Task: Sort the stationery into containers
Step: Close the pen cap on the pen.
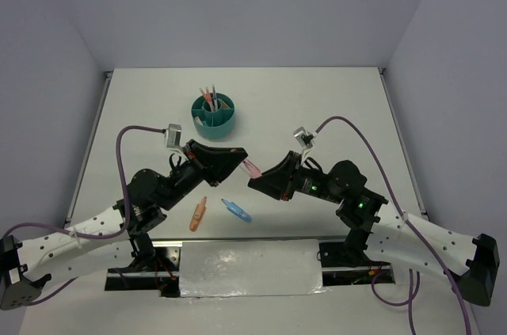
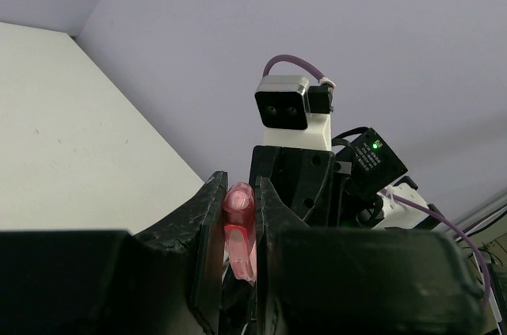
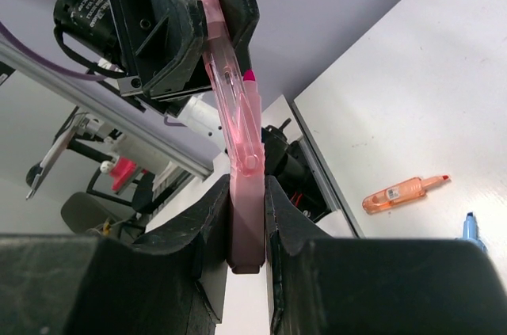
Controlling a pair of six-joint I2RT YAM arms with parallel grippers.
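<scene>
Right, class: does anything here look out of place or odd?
One pink marker hangs in mid-air, clamped by both the left gripper and right gripper at once. An orange marker and blue marker lie loose on the table, outside the cup.

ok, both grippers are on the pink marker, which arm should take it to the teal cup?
Left, probably: left gripper clamps the pink marker and sits nearer the teal cup than the right gripper.

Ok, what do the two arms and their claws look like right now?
Both match. The left arm and right arm have white lower links and black upper segments, ending in black two-finger claws: left claw, right claw. A purple cable loops to a small white wrist camera on each. Small green lights glow on the right arm.
</scene>
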